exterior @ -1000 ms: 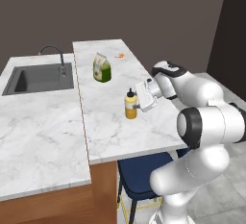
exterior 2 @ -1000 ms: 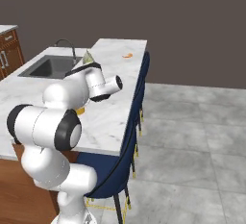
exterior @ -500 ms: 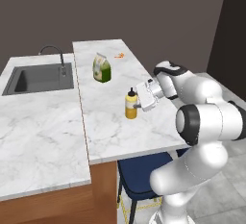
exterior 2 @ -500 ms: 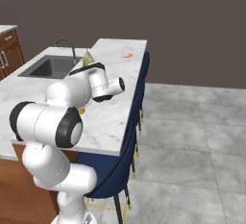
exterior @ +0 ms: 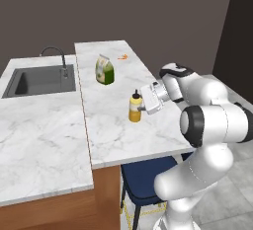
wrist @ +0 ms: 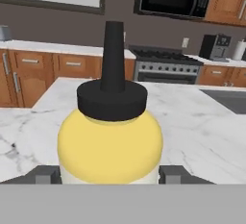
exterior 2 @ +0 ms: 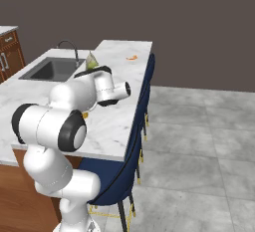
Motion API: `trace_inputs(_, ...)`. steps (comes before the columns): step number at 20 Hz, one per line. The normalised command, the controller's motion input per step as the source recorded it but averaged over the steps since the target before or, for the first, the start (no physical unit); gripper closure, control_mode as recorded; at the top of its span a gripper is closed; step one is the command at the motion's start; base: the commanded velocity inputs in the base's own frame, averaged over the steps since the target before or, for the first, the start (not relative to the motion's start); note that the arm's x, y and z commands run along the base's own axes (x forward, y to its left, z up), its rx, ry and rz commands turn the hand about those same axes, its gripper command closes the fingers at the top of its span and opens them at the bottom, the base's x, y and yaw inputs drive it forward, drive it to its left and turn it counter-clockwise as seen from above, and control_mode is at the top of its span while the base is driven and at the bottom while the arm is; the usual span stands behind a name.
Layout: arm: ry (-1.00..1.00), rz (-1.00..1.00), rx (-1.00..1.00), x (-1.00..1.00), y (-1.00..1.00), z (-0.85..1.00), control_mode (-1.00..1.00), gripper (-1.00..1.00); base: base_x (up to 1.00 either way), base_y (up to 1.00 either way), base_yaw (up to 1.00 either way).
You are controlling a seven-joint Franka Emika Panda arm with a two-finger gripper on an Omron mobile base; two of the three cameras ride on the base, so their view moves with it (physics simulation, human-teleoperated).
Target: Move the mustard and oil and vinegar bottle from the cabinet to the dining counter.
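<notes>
Standing upright at frame centre on the dining counter (exterior: 113, 140), the mustard (exterior: 134, 107) is bracketed by the gripper (exterior: 143, 106); grip or gap cannot be told.

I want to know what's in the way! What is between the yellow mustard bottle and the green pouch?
Nothing. In the left base view, bare marble of the dining counter separates the mustard from the green-and-white pouch.

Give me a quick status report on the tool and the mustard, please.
Tool around mustard, grip unclear. Mustard upright on dining counter. Green pouch well behind, nothing blocking.
</notes>
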Motion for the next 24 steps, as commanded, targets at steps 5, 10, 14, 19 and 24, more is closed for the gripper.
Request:
trace_inputs(5, 0.0, 0.0, 0.03, -0.02, -0.03, -0.2, -1.0, 1.0, 0.0, 0.0, 0.0)
trace_inputs(10, 0.0, 0.0, 0.0, 0.0, 0.0, -0.13, -1.0, -1.0, 0.0, 0.0, 0.0)
trace_inputs(14, 0.0, 0.0, 0.0, 0.0, 0.0, -0.05, -1.0, -1.0, 0.0, 0.0, 0.0)
trace_inputs(19, 0.0, 0.0, 0.0, -0.03, 0.0, 0.0, -1.0, -1.0, 0.0, 0.0, 0.0)
trace_inputs(24, 0.0, 0.0, 0.0, -0.06, 0.0, 0.0, -1.0, -1.0, 0.0, 0.0, 0.0)
